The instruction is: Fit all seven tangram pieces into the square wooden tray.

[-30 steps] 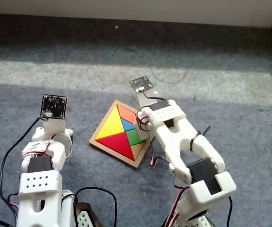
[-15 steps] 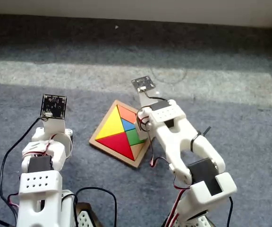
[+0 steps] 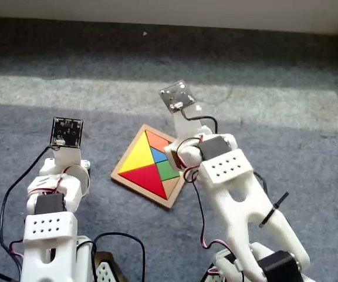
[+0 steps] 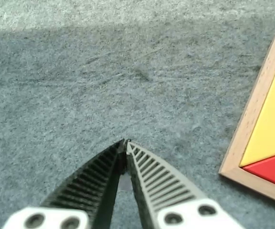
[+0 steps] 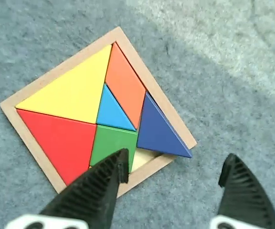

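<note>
Since the earlier frame, the right arm [image 3: 233,176] has lifted its gripper over the tray's near-right side, and its wrist camera now sits farther from the base; the tray [image 3: 137,188] and the left arm [image 3: 51,205] have stayed put.

The square wooden tray [image 5: 56,66] lies on grey carpet [image 3: 274,88] between the two arms. It is turned like a diamond, with one corner pointing away from the arms and the opposite corner toward them.

Seated flat inside are a yellow triangle [image 5: 70,93], a red triangle [image 5: 61,136], an orange parallelogram [image 5: 125,81], a light blue triangle [image 5: 112,112] and a green square [image 5: 111,145].

A dark blue triangle [image 5: 155,131] lies askew. Its longest edge runs along and over the rim, and one sharp tip pokes past the rim onto the carpet. A pale patch shows beneath it; whether that is a piece or the bare tray floor cannot be told.

The right gripper [image 5: 175,164] hangs spread wide above the tray's corner, grasping nothing.

The left gripper [image 4: 125,148] is pinched closed on nothing, over bare carpet. The tray's rim [image 4: 252,114] lies off to one side of it.
</note>
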`<control>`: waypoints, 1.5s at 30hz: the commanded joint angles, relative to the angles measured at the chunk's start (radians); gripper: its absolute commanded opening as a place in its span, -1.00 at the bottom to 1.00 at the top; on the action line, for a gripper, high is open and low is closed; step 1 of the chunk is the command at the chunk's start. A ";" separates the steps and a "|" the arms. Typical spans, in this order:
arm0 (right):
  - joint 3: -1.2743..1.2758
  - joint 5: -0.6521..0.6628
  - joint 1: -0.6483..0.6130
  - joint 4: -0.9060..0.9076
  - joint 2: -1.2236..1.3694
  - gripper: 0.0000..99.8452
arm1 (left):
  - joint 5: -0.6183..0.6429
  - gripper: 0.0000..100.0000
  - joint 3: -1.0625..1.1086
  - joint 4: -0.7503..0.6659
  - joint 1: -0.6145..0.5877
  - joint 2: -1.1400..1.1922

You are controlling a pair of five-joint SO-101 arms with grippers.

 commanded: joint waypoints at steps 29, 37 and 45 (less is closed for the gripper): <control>-0.240 0.009 0.090 -0.073 0.556 -0.43 | 0.003 -0.95 -0.022 -0.018 -0.005 -0.016; -0.236 0.011 0.048 -0.073 0.483 -0.70 | 0.003 -0.95 -0.022 -0.018 -0.007 -0.016; -0.176 0.038 0.019 -0.073 0.326 -0.92 | 0.003 -0.95 -0.022 -0.018 -0.005 -0.016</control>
